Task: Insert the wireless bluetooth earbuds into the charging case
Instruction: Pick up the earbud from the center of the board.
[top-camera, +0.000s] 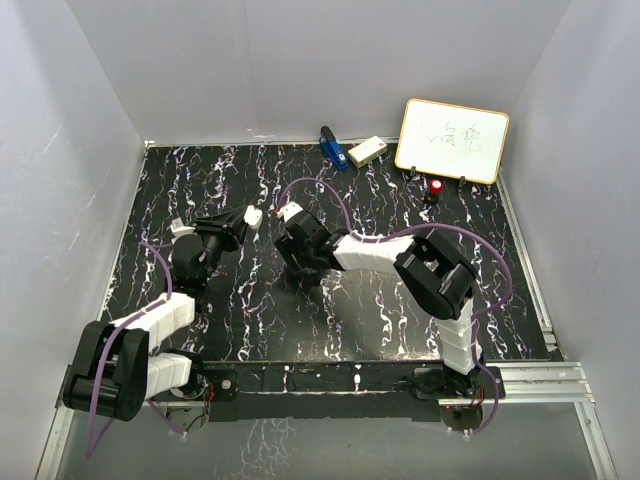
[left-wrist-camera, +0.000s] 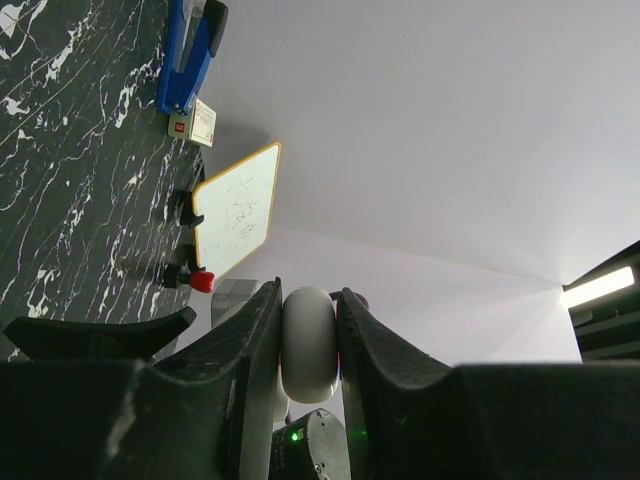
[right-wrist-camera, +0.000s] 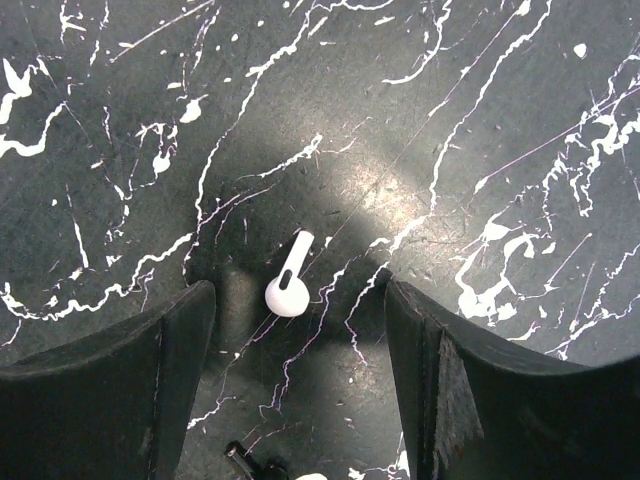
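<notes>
My left gripper (top-camera: 249, 218) is lifted off the table and shut on the round white charging case (top-camera: 254, 215). In the left wrist view the case (left-wrist-camera: 308, 343) is squeezed edge-on between the two black fingers (left-wrist-camera: 245, 360). My right gripper (top-camera: 302, 266) points down at the table and is open. In the right wrist view a white earbud (right-wrist-camera: 288, 283) lies on the black marbled table (right-wrist-camera: 420, 120), between the open fingers (right-wrist-camera: 150, 350) but nearer the left one and touching neither. A small dark piece (right-wrist-camera: 245, 464) and a white sliver show at that view's bottom edge; I cannot tell what they are.
At the back stand a small whiteboard (top-camera: 452, 140), a red-capped black knob (top-camera: 436, 187), a blue object (top-camera: 331, 147) and a cream box (top-camera: 367, 151). White walls enclose the table on three sides. The two grippers are close together at mid-table.
</notes>
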